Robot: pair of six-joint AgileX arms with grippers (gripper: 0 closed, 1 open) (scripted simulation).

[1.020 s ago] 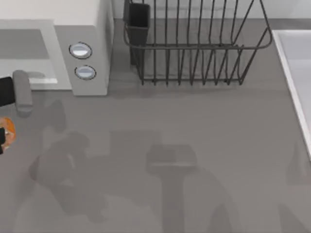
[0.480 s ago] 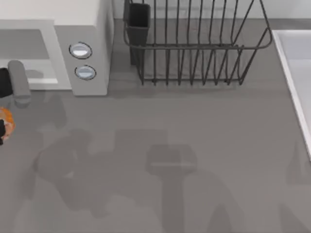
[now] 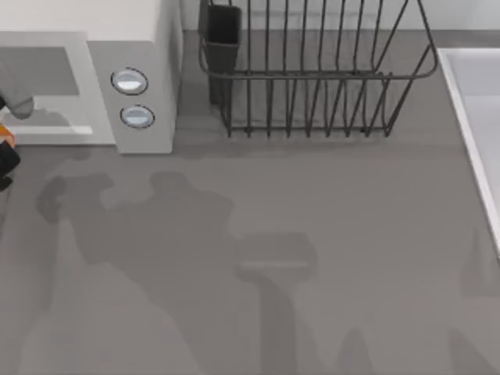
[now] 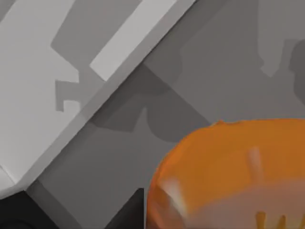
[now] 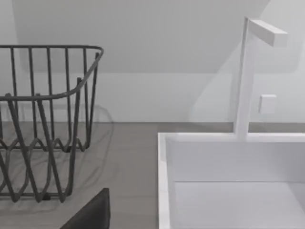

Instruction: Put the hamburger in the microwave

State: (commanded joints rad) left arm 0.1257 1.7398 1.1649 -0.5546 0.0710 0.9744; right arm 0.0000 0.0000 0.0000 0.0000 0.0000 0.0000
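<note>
My left tool [image 3: 6,144] sits at the far left edge of the desk [image 3: 312,234], just in front of the microwave [image 3: 133,70] and its open grey cavity. A sliver of the orange hamburger [image 3: 5,134] shows between a grey finger [image 3: 17,105] and a black part of the tool, so I take the tool to be closed on it. From my left wrist camera the hamburger [image 4: 233,176] looms large and close, orange on top and paler lower down, with the microwave's pale front edge [image 4: 95,95] running diagonally beyond it; it is near the opening but not yet inside. My right wrist camera looks at the rack [image 5: 47,124] and the white sink [image 5: 228,181] beside it; I cannot tell whether my right tool is open or closed.
</note>
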